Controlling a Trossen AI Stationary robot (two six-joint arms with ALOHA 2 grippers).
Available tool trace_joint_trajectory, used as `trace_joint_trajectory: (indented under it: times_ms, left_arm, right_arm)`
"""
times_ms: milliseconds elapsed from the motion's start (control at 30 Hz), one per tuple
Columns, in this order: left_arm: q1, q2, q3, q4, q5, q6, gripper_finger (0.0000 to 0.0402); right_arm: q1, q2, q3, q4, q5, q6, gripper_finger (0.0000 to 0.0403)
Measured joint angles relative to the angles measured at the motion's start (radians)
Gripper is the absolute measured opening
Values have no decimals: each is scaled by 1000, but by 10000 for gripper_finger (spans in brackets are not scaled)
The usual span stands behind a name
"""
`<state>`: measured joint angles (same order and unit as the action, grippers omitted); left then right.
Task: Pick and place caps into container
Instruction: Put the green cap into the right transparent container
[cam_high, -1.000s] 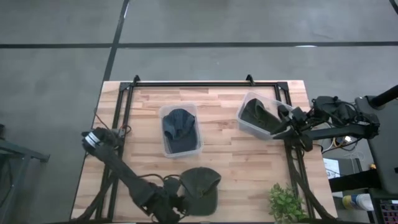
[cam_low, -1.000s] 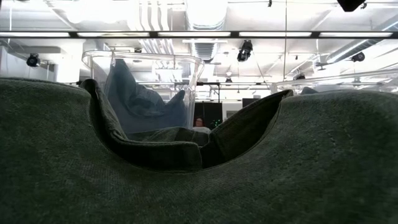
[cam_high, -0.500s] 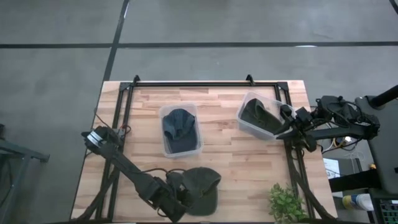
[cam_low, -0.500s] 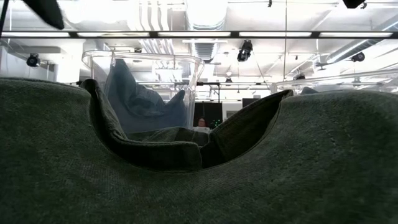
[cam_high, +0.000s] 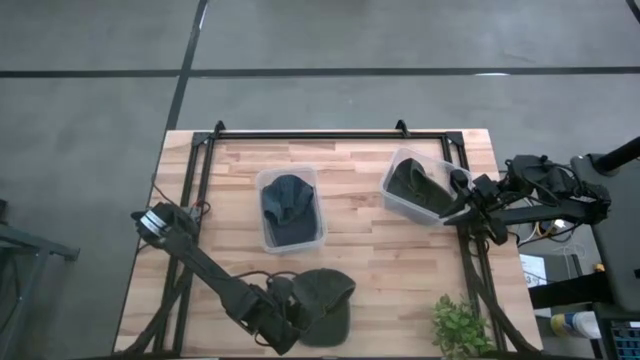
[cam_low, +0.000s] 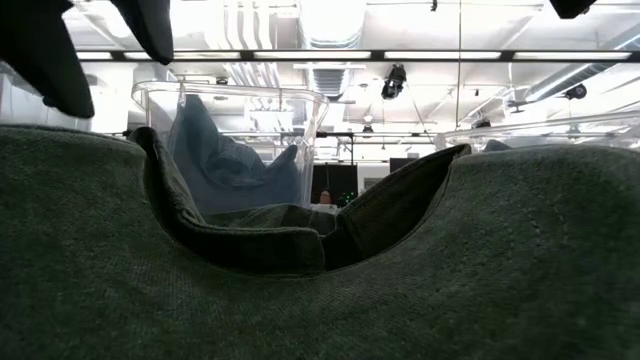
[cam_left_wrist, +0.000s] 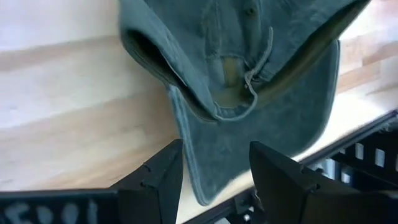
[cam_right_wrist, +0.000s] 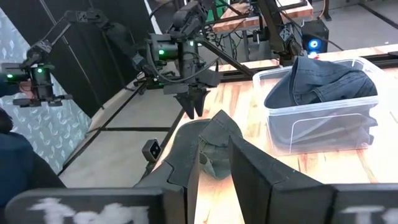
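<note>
Right now the piece in play is the olive cap (cam_high: 325, 300), lying on the table (cam_high: 360, 250) near its front edge, crown side open toward the left wrist camera with its adjusting strap showing (cam_left_wrist: 249, 74). The left gripper (cam_high: 290, 325) hangs just beside and above it, fingers (cam_left_wrist: 155, 177) spread apart with nothing between them, the brim edge lying in the gap ahead of the tips. In the low view the cap (cam_low: 320, 280) fills the foreground, with the dark fingers (cam_low: 60, 45) entering from above.

Farther out from that gripper, across the table, stands the middle container (cam_high: 291, 208) holding a slate-blue cap (cam_high: 288, 200). Beyond it, by the right gripper (cam_high: 462, 208), is the right container (cam_high: 418, 187) with a dark cap (cam_high: 410, 185) inside. The right gripper hovers well above that container's rim with its fingers (cam_right_wrist: 249, 168) parted and empty.

Risks, as I judge them: the cap is soft and rests close to the table edge, so a descent that lands on the brim instead of straddling it could shove the cap off the front. A pinch on a single fabric layer may slip during the lift. A drooping brim could also catch the container rim and leave the cap draped over the wall.
</note>
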<state>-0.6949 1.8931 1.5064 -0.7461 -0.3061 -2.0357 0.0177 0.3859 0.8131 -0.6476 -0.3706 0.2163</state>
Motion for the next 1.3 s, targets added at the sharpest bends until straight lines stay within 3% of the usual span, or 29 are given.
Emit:
trace_joint_trajectory:
  times_ms: [300, 700, 967, 1200, 1300]
  left_arm:
    - [1, 0, -103, 168, 32, 7, 177]
    - [9, 0, -212, 276, 74, -26, 166]
    - [19, 0, -262, 386, 5, -18, 111]
    - [19, 0, -267, 399, -19, -4, 15]
    - [19, -1, -254, 393, -28, 11, 9]
  right_arm:
    - [0, 0, 0, 1, 2, 0, 75]
    - [0, 0, 0, 2, 3, 0, 68]
    - [0, 0, 0, 1, 3, 0, 68]
    - [0, 0, 0, 1, 3, 0, 68]
    - [0, 0, 0, 1, 3, 0, 68]
